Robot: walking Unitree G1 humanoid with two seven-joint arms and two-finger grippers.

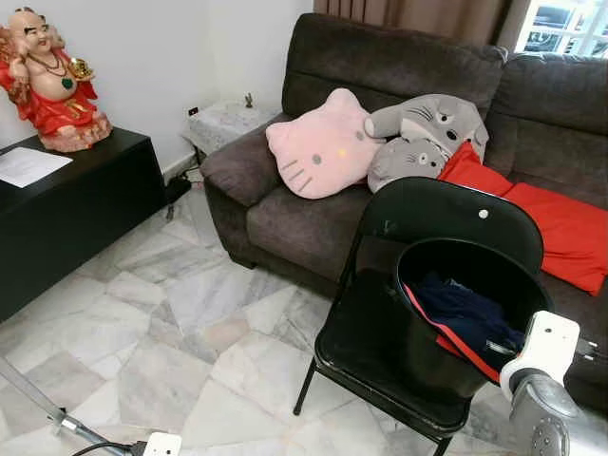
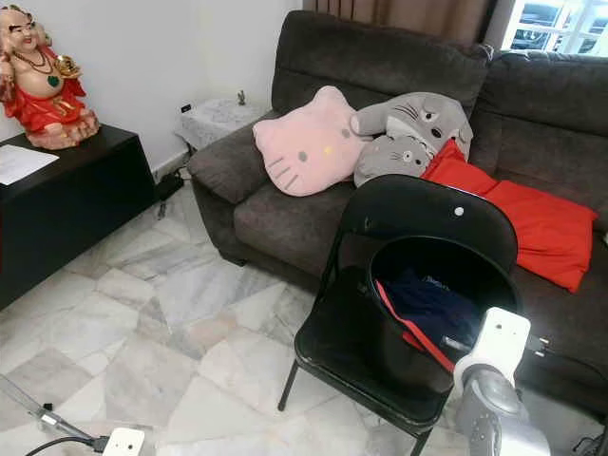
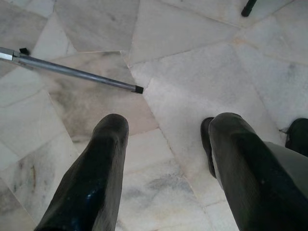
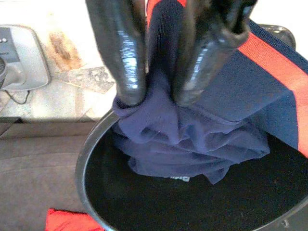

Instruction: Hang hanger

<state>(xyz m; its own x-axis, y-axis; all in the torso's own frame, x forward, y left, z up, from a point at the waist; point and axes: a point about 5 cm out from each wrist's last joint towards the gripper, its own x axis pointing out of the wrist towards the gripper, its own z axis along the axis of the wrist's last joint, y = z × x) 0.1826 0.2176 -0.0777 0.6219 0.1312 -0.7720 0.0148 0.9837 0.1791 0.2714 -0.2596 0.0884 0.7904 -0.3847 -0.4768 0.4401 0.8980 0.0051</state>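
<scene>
Navy garment (image 1: 465, 313) with red trim heaped in black bucket (image 1: 513, 271) on black folding chair (image 1: 380, 351) before brown sofa (image 1: 313, 214), marble floor (image 1: 161, 323); left end effector (image 3: 163, 168) spread above floor tiles; right end effector (image 4: 159, 91) pinching the garment over the bucket.

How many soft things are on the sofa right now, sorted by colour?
Pink: 1, the cat-face cushion
Grey: 2, the larger Totoro plush and the smaller Totoro plush lying against it
Red: 1, the red cushion spread on the seat
Total: 4 on the sofa
</scene>
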